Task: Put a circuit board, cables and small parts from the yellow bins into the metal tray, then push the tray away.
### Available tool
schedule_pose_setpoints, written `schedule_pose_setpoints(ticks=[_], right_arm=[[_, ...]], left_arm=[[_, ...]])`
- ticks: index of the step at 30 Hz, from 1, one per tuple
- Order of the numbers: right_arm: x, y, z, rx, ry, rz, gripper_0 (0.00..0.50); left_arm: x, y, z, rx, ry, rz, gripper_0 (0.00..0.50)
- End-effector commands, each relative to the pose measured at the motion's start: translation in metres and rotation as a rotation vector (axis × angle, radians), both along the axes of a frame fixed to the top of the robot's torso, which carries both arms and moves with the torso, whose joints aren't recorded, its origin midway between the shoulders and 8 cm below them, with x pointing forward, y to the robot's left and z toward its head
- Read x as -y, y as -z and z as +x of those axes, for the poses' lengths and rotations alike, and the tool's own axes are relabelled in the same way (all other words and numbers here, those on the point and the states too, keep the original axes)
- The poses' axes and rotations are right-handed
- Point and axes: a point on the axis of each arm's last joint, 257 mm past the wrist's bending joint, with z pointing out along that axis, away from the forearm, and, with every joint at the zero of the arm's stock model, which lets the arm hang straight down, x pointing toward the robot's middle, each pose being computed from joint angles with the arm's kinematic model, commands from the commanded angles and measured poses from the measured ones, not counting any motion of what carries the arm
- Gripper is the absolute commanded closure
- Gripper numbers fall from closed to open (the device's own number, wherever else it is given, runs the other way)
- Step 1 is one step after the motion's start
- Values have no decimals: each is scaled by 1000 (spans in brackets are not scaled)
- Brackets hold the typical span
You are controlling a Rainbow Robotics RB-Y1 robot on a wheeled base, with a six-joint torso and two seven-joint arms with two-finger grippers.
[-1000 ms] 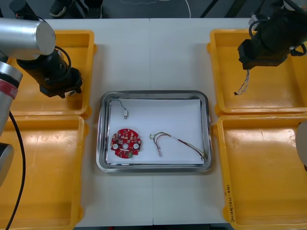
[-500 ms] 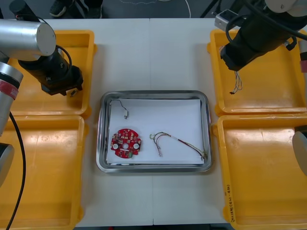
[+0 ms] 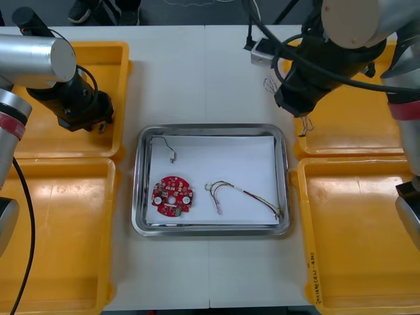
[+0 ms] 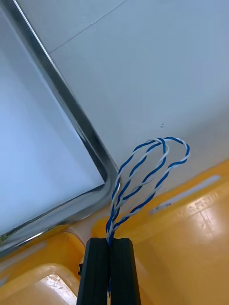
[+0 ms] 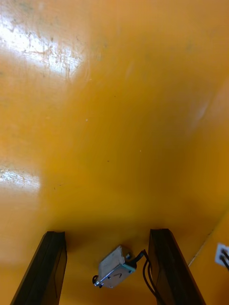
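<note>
**Right wrist view.** The right pincer (image 4: 109, 244) is pressed together on the twisted blue and white cable (image 4: 149, 171), whose loops stand just beyond its fingertips. Past the loops is the rounded corner of the metal tray (image 4: 102, 167), with bare tabletop (image 4: 152, 66) beside it. A yellow bin (image 4: 191, 248) lies under the fingers. The cable looks short of the tray's white floor. It should be carried well over the rim and lowered before it is let go, so that the springy loops do not catch on the edge.

**Left wrist view.** The left pincer (image 5: 107, 233) is spread over the floor of the left yellow bin (image 5: 119, 119). A small metal part (image 5: 113, 271) with a black lead lies between the fingers, and neither finger touches it.

**Front view.** Below the right pincer the cable dangles just off the tray's corner. Farther in lie the circuit board (image 3: 172, 195) and a thin cable (image 3: 244, 195). The bare white patch nearest the pincer looks the safest place to drop it.
</note>
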Motion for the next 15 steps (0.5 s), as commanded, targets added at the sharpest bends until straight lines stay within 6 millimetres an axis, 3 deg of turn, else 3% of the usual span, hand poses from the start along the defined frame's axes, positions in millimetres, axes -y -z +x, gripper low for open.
schedule_pose_setpoints(ticks=[1,3,4,5,6,15], right_arm=[[-23,11,-6,42,-115,-85,500],[-32,16,-6,56,-166,-117,500],[-36,20,-6,62,-191,-136,500],[-41,25,-7,65,-211,-147,500],[-42,29,-7,71,-220,-154,500],[-72,64,-15,92,-322,-219,500]], left_arm=[[13,9,-2,4,138,41,0],[13,9,-3,2,140,42,141],[13,9,-3,1,140,42,319],[13,10,-4,0,139,42,457],[12,11,-4,-2,139,42,495],[11,13,-10,-25,135,47,500]])
